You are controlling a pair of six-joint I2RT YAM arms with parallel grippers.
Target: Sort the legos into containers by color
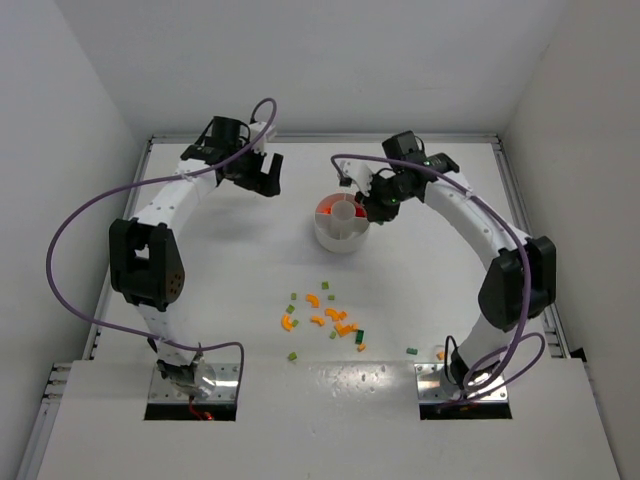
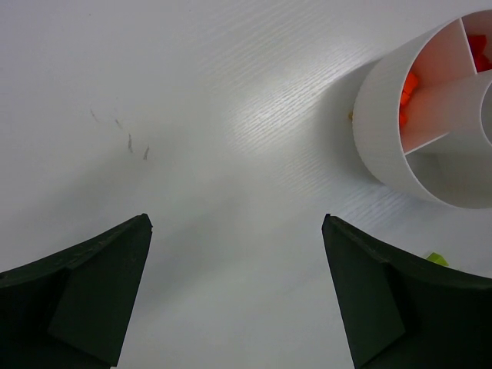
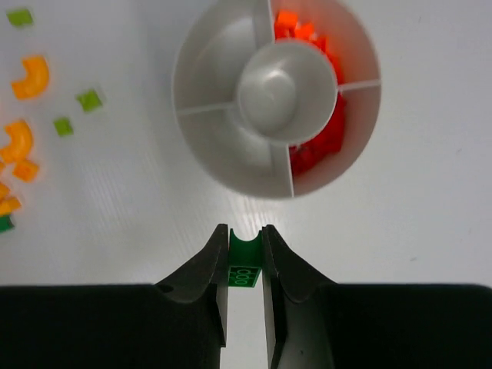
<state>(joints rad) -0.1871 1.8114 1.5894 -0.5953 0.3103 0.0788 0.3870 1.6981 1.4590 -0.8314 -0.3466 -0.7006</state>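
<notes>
While our right pincer (image 3: 245,238) is clamped on a small studded green brick (image 3: 246,265) with a curved notch, just beside the round white dish (image 3: 201,69), our left pincer (image 2: 237,221) stands wide apart above the fine-grained white worktop (image 2: 192,92). Curved orange and square green legos (image 1: 325,318) lie scattered toward the near edge.

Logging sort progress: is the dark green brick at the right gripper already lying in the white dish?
No, the green brick is pinched between the right fingers, outside the rim of the dish.

right gripper (image 1: 374,207) near dish (image 1: 337,241), legos (image 1: 329,317) scattered
</notes>
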